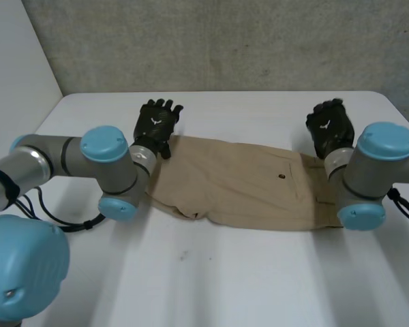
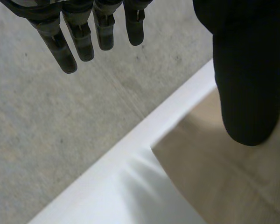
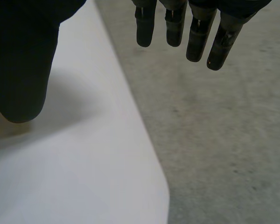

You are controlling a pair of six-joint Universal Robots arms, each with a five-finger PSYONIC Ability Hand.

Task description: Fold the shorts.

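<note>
Tan shorts (image 1: 245, 180) lie flat across the middle of the white table (image 1: 259, 286), with a small dark button (image 1: 281, 176) facing up. My left hand (image 1: 157, 122) hovers at the shorts' far left corner, fingers spread and straight, holding nothing. In the left wrist view its thumb (image 2: 247, 70) hangs over the cloth's corner (image 2: 224, 182) and its fingers (image 2: 84, 37) reach past the table edge. My right hand (image 1: 330, 129) is at the shorts' far right end, open. In the right wrist view its thumb (image 3: 23, 60) and fingers (image 3: 196, 32) are apart, the fingers reaching past the table (image 3: 84, 163) edge.
The table's far edge runs just beyond both hands, with grey floor (image 1: 245, 48) behind it. The table's rounded far right corner (image 3: 161, 186) lies to the right of my right hand's fingers. Bare white tabletop stretches in front of the shorts.
</note>
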